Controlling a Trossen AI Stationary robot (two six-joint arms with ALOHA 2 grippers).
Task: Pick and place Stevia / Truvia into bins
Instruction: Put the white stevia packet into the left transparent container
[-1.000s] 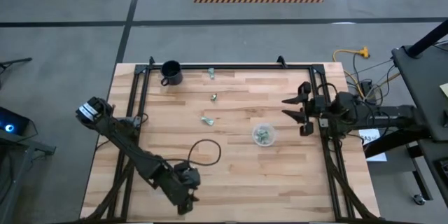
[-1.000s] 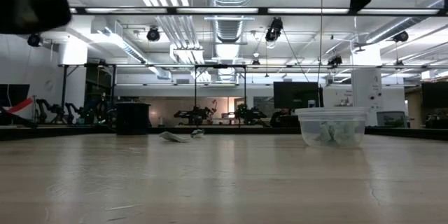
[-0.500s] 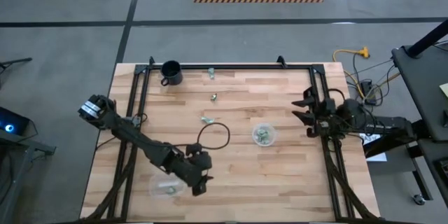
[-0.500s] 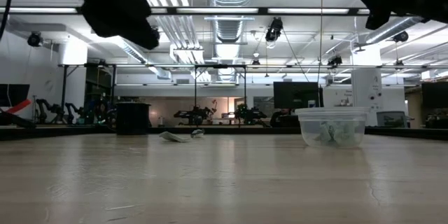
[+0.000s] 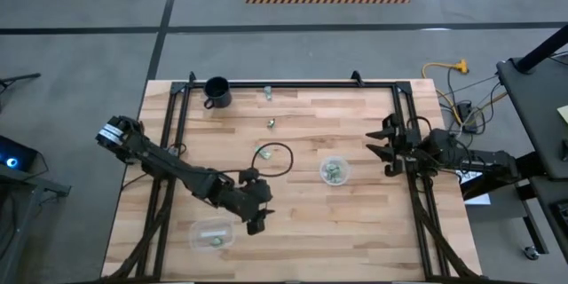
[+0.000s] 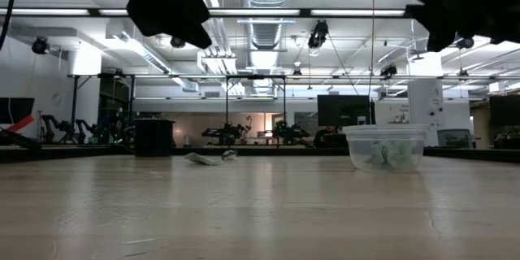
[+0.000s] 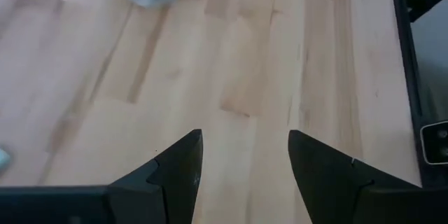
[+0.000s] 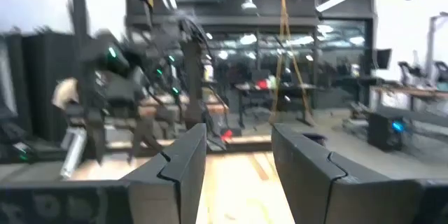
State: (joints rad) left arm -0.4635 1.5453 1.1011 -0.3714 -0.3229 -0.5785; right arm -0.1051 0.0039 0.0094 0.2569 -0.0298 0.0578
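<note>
Left gripper (image 5: 256, 223) hovers empty, fingers apart, above bare table (image 5: 355, 222). Recommended: travel to loose packet (image 5: 263, 153), descend squarely, pinch centrally. Right gripper (image 5: 388, 146) waits, fingers apart.

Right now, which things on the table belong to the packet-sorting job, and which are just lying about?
Job:
- loose packets
- round bin, packets inside
- rectangular tub, packets inside

Lying about:
- black mug
</note>
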